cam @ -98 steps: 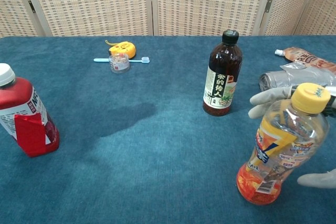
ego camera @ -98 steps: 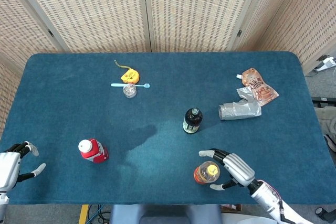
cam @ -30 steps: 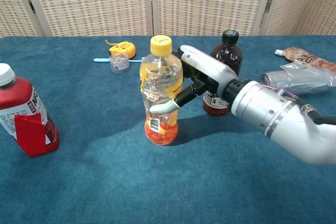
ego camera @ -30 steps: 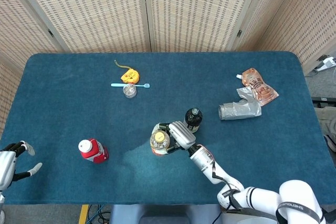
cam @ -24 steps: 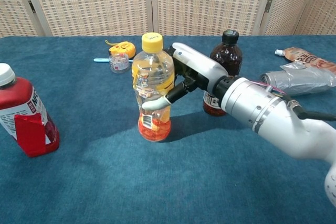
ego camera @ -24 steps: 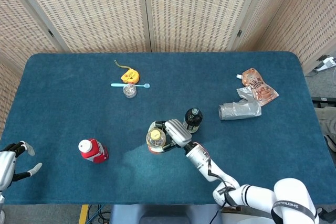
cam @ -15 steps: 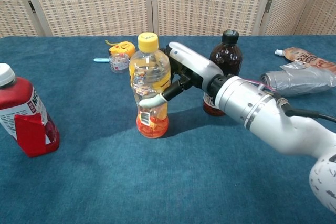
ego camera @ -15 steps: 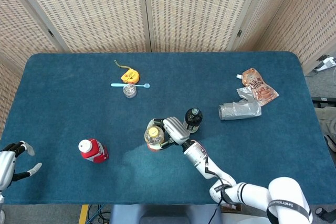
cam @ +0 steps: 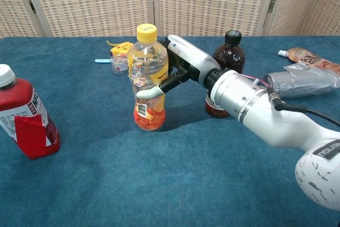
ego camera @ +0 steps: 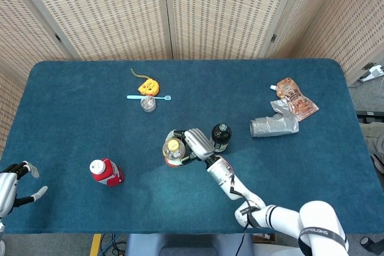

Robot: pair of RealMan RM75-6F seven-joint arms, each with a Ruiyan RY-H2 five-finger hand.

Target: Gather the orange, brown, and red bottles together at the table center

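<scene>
My right hand point(ego camera: 193, 144) point(cam: 178, 71) grips the orange bottle point(ego camera: 172, 151) point(cam: 147, 81), clear with a yellow cap and orange drink at its base, upright near the table's middle. The brown bottle point(ego camera: 219, 137) point(cam: 225, 75) with a black cap stands just right of it, behind my right forearm. Far to the left stands the red bottle point(ego camera: 106, 172) point(cam: 24, 115) with a white cap. My left hand point(ego camera: 13, 187) hovers at the table's near-left edge, fingers apart and holding nothing.
A yellow tape measure point(ego camera: 147, 86) point(cam: 123, 49), a light blue toothbrush point(ego camera: 148, 96) and a small clear jar point(ego camera: 147, 104) point(cam: 120, 62) lie at the back left. A crumpled silver pouch point(ego camera: 273, 126) point(cam: 303, 80) and an orange pouch point(ego camera: 295, 98) lie at the right.
My right hand has carried the orange bottle from the near-right edge leftward and away from me to beside the brown bottle, still drifting slightly left. The left hand stays put.
</scene>
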